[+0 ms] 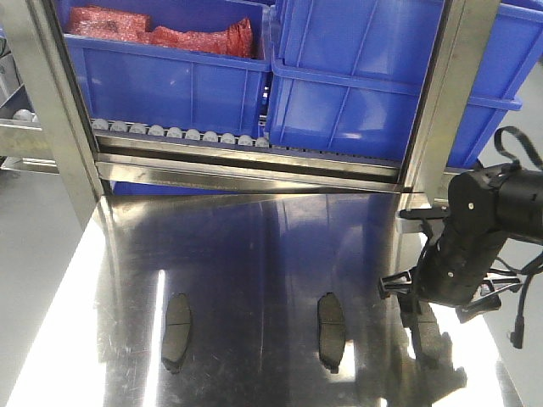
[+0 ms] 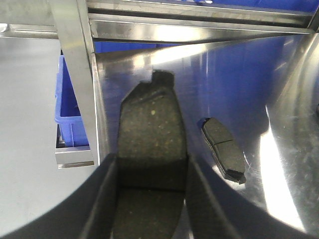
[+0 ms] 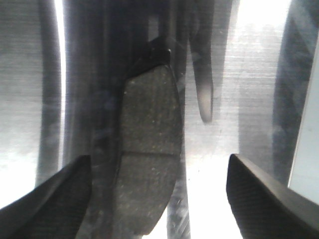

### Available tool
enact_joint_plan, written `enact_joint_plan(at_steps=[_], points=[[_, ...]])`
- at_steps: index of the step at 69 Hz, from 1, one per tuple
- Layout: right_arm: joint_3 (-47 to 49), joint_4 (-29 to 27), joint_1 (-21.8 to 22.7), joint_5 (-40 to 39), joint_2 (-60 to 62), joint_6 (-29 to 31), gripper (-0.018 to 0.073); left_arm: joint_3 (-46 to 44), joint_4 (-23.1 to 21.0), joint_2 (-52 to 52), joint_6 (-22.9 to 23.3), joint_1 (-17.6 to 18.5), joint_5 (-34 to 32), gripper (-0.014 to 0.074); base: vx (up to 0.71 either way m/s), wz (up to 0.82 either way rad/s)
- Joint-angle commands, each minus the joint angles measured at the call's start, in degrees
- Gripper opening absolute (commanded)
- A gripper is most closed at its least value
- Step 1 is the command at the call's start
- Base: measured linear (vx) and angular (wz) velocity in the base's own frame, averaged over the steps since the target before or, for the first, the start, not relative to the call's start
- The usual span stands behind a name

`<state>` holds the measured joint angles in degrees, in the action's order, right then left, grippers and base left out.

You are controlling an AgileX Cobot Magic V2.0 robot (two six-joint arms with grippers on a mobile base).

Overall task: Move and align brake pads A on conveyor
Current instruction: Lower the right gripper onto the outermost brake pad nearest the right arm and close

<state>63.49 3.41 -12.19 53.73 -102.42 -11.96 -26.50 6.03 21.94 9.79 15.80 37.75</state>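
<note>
Left end effector clamps brake pad.

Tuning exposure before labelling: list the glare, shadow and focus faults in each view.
Front view: white glare streaks on the steel tabletop, blue bins mirrored in it. Left wrist view: gripped pad sharp, left claw fingers dark and out of focus. Right wrist view: steel blown out white at the edges, pad on the table dim and hazy, open right claw blurred.

- brake pads were dark grey-brown, pale-speckled.
- bins were blue.
- bags in 1 bin were red.
- tabletop was silver with blue reflections.
</note>
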Motion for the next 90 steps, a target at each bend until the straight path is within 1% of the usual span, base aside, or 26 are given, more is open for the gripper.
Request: enact_joint_plan(at_steps=[1,31,60,90], points=[[1.65,1.18,0.20,-1.49,1.20,-0.14,0.0530,-1.73,0.28,0.41,0.08,0.02,-5.41,-0.0006,0.00,0.00],[1.65,1.18,0.20,-3.82,-1.40,-0.14,0.0524,-1.73,0.28,0.41,0.08,0.02,-5.41,-0.0006,0.00,0.00],[1.65,1.23,0.20,-3.71,0.36,-0.09,0.0470,-1.73,0.28,0.41,0.08,0.02,-5.41,-0.0006,0.00,0.00],[1.65,1.23,0.20,-4.46,0.69,-0.09,0.0470,-1.73,0.28,0.41,0.08,0.02,-5.41,-0.0006,0.00,0.00]])
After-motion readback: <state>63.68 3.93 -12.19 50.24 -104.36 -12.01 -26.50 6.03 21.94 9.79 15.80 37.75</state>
